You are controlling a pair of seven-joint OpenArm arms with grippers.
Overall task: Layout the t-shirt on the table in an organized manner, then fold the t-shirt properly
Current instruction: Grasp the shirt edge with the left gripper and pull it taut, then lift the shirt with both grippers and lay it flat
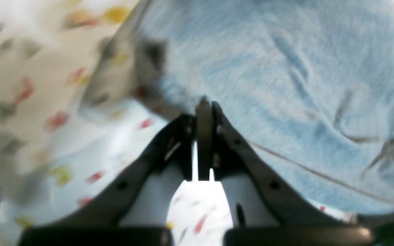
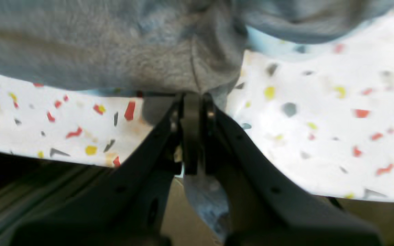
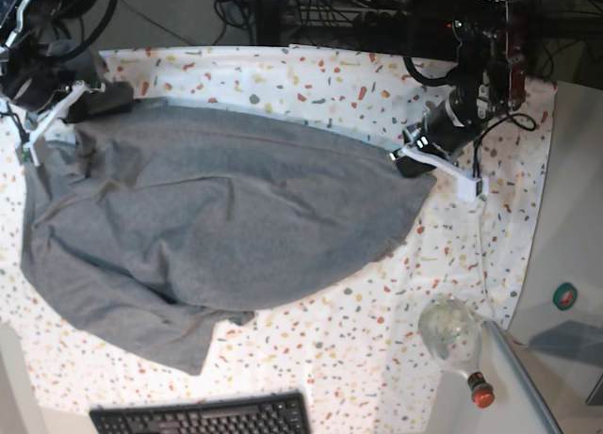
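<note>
Grey t-shirt (image 3: pixel 217 236) sprawls across the table (image 3: pixel 396 340), filling the frame's left and centre; both the left gripper (image 3: pixel 400 158) and right gripper (image 3: pixel 94 100) pinch its upper edge.

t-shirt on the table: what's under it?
Under the t-shirt only the speckled table cloth shows, around its edges. Both grippers, left and right, pinch its far edge. Anything beneath the spread fabric is hidden.

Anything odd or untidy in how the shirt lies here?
Yes. The t-shirt is bunched and creased rather than flat, with one end folded under near the keyboard. Both grippers pinch its far edge: left, right.
</note>
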